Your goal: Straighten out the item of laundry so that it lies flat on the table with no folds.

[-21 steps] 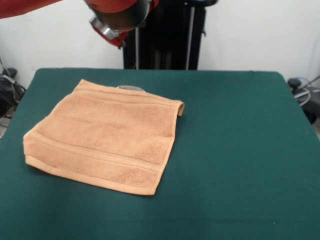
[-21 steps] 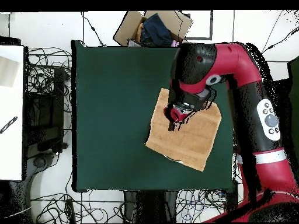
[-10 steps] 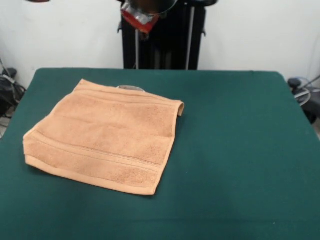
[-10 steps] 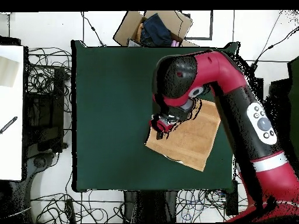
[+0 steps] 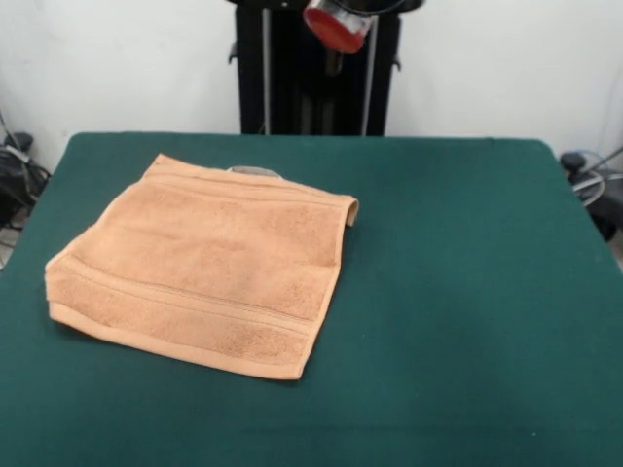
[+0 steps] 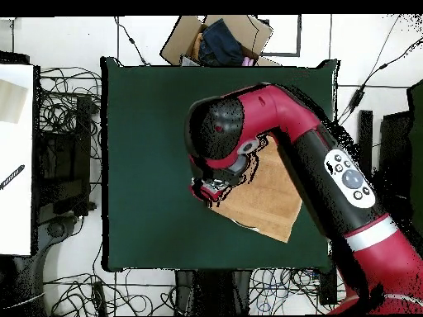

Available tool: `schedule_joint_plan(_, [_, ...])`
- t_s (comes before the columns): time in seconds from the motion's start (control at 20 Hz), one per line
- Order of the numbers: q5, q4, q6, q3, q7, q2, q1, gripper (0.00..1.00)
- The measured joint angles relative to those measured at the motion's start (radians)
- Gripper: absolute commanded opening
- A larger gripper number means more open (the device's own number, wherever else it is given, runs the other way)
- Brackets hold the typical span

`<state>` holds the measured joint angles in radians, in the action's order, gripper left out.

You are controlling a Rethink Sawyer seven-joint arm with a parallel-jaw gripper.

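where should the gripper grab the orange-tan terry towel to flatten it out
Probably the curled-up corner of the orange-tan terry towel, nearest the middle of the dark green table. It stands off the felt, so descend from above and pull outward, away from the towel's centre.

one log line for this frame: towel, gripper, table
towel: spread on table, one corner curled up, not held | gripper: raised clear of towel, open/shut unclear | arm: over table

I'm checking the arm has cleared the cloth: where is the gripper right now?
In the front view the gripper sits high at the top edge, off the towel. In the overhead view it hangs beside the towel's left corner, over the green table.
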<state>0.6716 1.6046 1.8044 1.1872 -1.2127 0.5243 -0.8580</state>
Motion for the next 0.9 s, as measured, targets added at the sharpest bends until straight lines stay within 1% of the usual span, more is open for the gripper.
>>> schedule_joint_plan(0.15, [-0.015,0.051,-0.074,-0.011,-0.001,0.028,0.0,1.0])
schedule_joint_plan(0.2, [-0.026,0.082,-0.122,-0.021,-0.006,0.046,0.001,1.0])
schedule_joint_plan(0.25, [-0.029,0.09,-0.133,-0.023,-0.007,0.051,0.001,1.0])
schedule_joint_plan(0.3, [-0.041,0.13,-0.196,-0.036,-0.024,0.077,0.005,1.0])
schedule_joint_plan(0.55, [-0.062,0.192,-0.285,-0.065,-0.064,0.121,0.026,1.0])
schedule_joint_plan(0.85, [-0.08,0.263,-0.372,-0.127,-0.129,0.174,0.084,1.0])
schedule_joint_plan(0.9, [-0.08,0.277,-0.388,-0.148,-0.142,0.183,0.102,1.0])
